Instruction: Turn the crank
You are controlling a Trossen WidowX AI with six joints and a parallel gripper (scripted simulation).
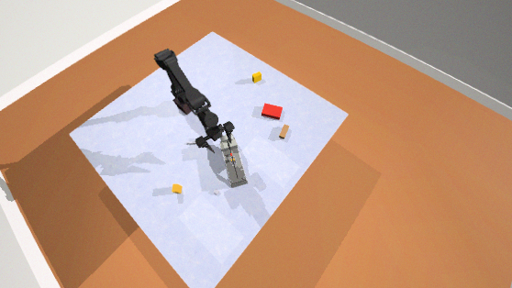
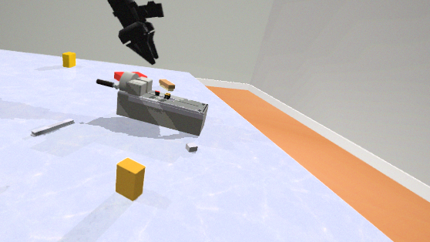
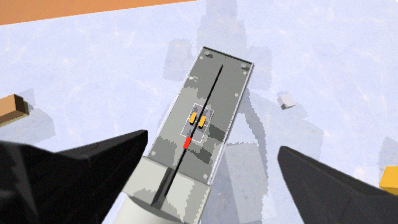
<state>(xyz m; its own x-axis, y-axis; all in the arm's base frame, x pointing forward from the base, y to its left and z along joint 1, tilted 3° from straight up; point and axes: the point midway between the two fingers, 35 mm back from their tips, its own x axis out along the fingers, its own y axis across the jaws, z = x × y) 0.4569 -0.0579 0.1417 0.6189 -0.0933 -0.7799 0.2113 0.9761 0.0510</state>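
Top view: gripper (image 1: pixel 219 138) spread wide, holding nothing, over the machine's (image 1: pixel 234 162) 12 o'clock end.
Exterior: it hangs above the crank handle (image 2: pixel 105 82). Wrist: red pointer (image 3: pixel 187 142) sits at 7 o'clock of the brass marks (image 3: pixel 197 119).

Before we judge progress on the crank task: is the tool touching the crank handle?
Apart. The exterior view shows the open tool hanging in the air above the black crank handle, with background visible between them.
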